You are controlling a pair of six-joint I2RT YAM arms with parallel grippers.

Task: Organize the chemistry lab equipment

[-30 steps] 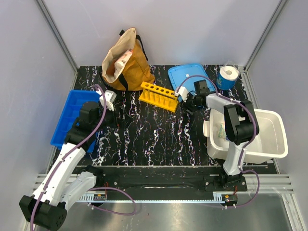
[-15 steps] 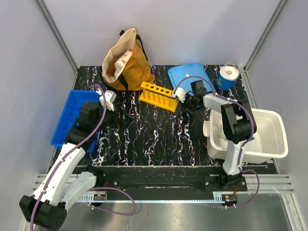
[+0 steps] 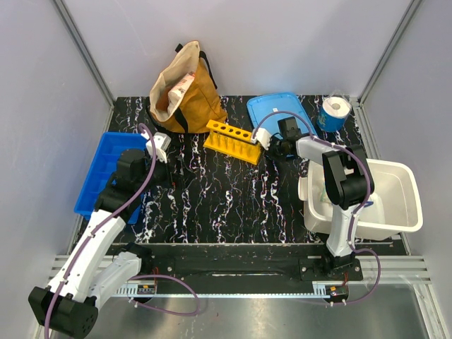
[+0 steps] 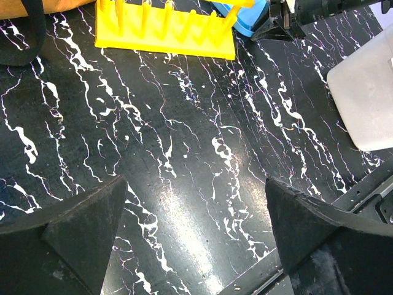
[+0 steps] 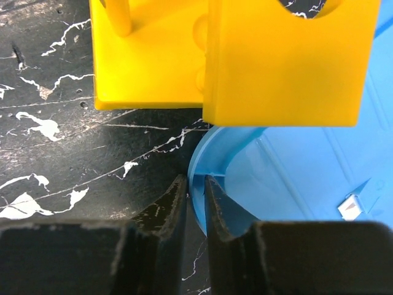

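My right gripper [image 5: 195, 181] reaches down at the near left corner of the light blue lid [image 5: 295, 172], one finger outside and one inside its raised rim, pinched narrow on it. In the top view the right gripper [image 3: 273, 146] sits between that blue lid [image 3: 277, 111] and the yellow tube rack [image 3: 232, 140]. The rack's end [image 5: 276, 61] stands just beyond the fingertips. A pale green glove [image 3: 324, 191] shows inside the white bin [image 3: 408, 212]. My left gripper [image 4: 195, 184] hovers wide open over bare black marbled table, the rack [image 4: 166, 31] ahead of it.
A dark blue tray [image 3: 99, 169] lies at the left edge. The tan fabric bag [image 3: 185, 88] stands at the back. A paper roll with blue wrap [image 3: 334, 111] stands at the back right. The white bin's corner [image 4: 368, 92] is to the right of my left gripper.
The right gripper has slid toward the blue lid's corner and its jaws have narrowed onto the rim. The left arm has stayed still.
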